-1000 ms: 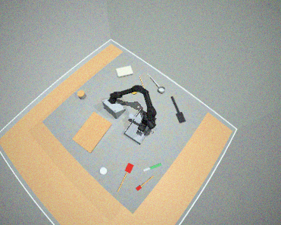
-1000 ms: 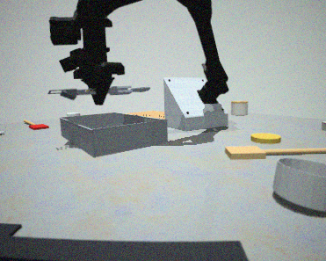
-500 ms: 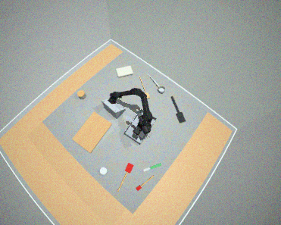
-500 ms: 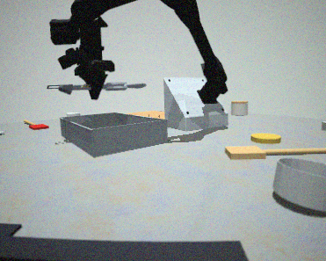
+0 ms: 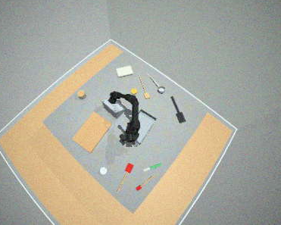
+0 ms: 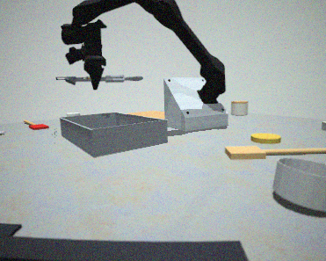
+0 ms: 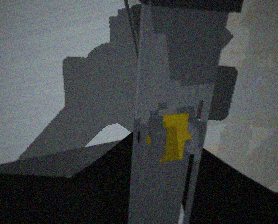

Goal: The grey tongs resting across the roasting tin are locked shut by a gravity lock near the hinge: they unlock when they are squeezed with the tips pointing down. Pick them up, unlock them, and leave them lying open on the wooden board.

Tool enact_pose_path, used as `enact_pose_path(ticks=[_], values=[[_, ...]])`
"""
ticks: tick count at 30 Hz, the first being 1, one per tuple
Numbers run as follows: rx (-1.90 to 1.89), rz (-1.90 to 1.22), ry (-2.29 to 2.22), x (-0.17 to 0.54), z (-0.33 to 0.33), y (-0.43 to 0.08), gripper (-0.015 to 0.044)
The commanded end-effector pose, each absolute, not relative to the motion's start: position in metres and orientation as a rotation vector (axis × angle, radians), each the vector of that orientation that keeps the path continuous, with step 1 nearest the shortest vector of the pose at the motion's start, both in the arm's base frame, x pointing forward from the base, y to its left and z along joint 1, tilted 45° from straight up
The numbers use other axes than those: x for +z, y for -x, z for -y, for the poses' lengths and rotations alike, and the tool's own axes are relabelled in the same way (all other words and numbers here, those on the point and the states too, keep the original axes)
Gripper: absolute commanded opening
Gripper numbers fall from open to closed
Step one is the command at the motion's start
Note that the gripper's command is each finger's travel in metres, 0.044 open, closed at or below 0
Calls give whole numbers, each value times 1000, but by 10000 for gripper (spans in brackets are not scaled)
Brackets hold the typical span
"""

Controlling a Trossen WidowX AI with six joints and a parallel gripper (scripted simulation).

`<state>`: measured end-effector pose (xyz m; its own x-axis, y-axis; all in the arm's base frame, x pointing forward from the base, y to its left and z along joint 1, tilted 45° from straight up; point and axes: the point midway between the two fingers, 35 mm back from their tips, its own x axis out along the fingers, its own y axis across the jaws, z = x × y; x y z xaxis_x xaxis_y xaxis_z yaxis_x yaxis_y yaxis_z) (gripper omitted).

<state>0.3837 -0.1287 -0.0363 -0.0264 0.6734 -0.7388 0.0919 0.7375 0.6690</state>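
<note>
My gripper (image 6: 95, 83) (image 7: 157, 141) is shut on the grey tongs (image 6: 116, 78) (image 7: 160, 190). It points down and holds them clear of the table, above the roasting tin (image 6: 129, 135) (image 5: 147, 129). The tongs lie about level, with an end sticking out on each side of the fingers in the exterior view. In the wrist view they run up and down between the black fingers, and a yellow part (image 7: 175, 137) shows on them. Whether they are locked cannot be told. The wooden board (image 5: 92, 132) (image 6: 148, 114) lies flat beside the arm's base.
The arm's wedge-shaped base (image 5: 113, 108) (image 6: 199, 119) stands between the board and a yellow disc (image 5: 134, 91) (image 6: 265, 138). A wooden spatula (image 5: 147, 95) (image 6: 245, 152), a strainer (image 5: 161, 90), a black turner (image 5: 180, 117) and a red spatula (image 5: 129, 167) lie around the tin.
</note>
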Motion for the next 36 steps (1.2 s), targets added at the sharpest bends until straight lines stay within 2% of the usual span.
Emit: enact_pose_path(ticks=[1, 10, 19, 36], values=[[467, -1569, -688, -55, 163, -369, -150], [391, -1610, -802, -92, 215, -331, -150], [362, -1619, -827, -99, 227, -318, -150], [124, -1690, -997, -144, 298, -214, -150]])
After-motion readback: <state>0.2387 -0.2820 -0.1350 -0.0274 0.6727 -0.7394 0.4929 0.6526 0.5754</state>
